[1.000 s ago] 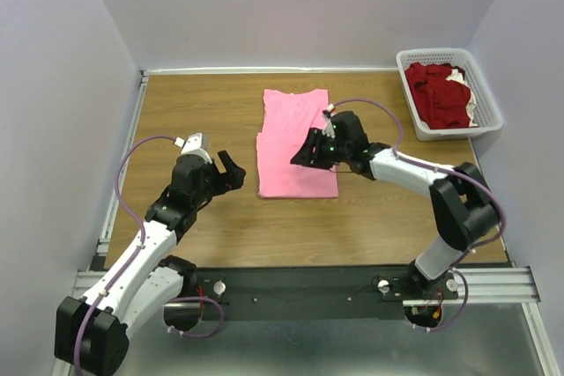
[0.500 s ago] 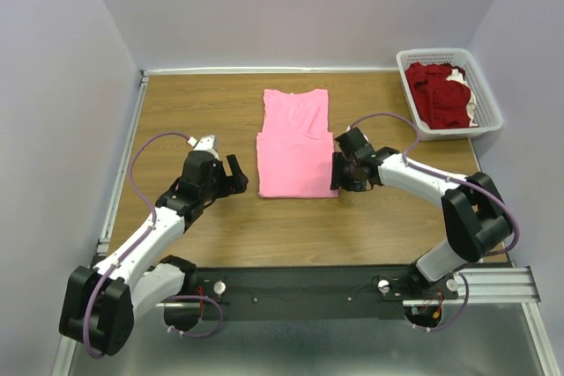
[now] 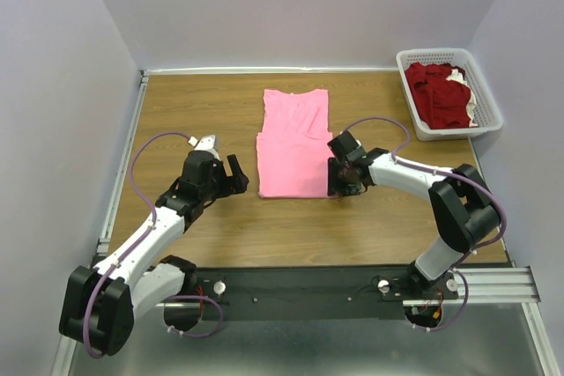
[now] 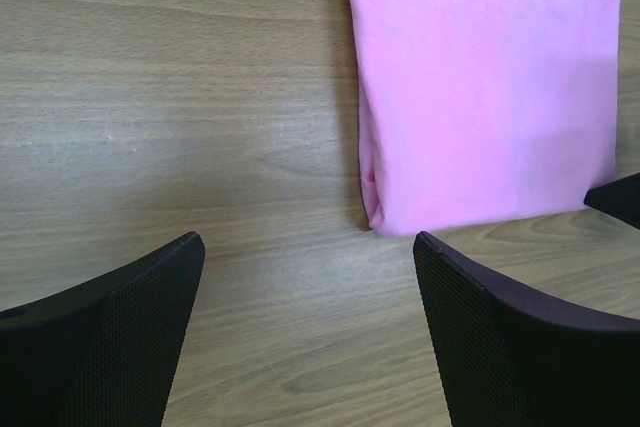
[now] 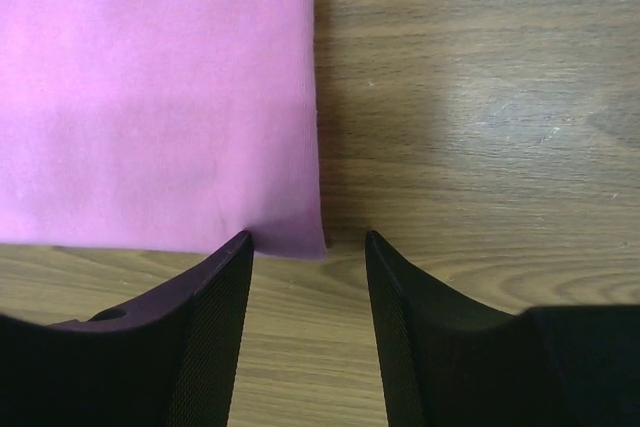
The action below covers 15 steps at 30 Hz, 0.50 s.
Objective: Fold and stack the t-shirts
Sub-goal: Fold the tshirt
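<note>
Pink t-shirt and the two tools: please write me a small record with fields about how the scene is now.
pink t-shirt: folded lengthwise, lying flat on the wooden table
left tool: open, over bare wood, left of the shirt's near left corner, not touching it
right tool: open, fingertips at the shirt's near right corner, nothing gripped
dark red t-shirts: crumpled in the white basket, far right
stack: none yet
</note>
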Tool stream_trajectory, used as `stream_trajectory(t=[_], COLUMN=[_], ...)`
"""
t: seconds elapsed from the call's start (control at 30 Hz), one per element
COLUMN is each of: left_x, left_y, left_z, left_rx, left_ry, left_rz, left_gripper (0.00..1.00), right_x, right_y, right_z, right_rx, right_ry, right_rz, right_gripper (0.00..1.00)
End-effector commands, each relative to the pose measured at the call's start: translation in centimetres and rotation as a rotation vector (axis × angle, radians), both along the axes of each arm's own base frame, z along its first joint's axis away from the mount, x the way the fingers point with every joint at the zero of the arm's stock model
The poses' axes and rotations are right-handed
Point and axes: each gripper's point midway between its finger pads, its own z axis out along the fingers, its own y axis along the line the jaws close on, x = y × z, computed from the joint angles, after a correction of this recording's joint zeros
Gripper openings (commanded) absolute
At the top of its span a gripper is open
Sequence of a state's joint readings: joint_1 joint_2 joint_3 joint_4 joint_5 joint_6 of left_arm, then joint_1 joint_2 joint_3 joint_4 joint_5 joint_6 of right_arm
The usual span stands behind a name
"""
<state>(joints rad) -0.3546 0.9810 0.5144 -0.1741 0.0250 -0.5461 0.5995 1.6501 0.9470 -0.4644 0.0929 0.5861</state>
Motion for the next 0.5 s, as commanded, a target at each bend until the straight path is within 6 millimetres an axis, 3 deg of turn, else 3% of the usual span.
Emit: stream_trajectory(t=[0.0,0.3,0.47], left_x=[0.5,0.8,0.6], left_y=[-0.6,-2.1,-3.1], left_z=[1.3,2.0,0.8], left_rx=[-0.018,0.012,0.085], left_ry=[-0.034,-0.011,0.053], left_rz=[-0.026,-0.083,-0.096], left_gripper=[0.93,0.93,0.92], right_x=[-1.4,-3.6,-4.0], right_y=[-0.7,-2.4,-2.7], right_z=[-1.6,-3.3,-4.3], right_rx=[-0.048,-0.174,-0.223], right_ry=[0.054,0.1,0.126], right_rz=[-0.019,0.003,0.026], right_gripper=[0.55,0.5,0.45])
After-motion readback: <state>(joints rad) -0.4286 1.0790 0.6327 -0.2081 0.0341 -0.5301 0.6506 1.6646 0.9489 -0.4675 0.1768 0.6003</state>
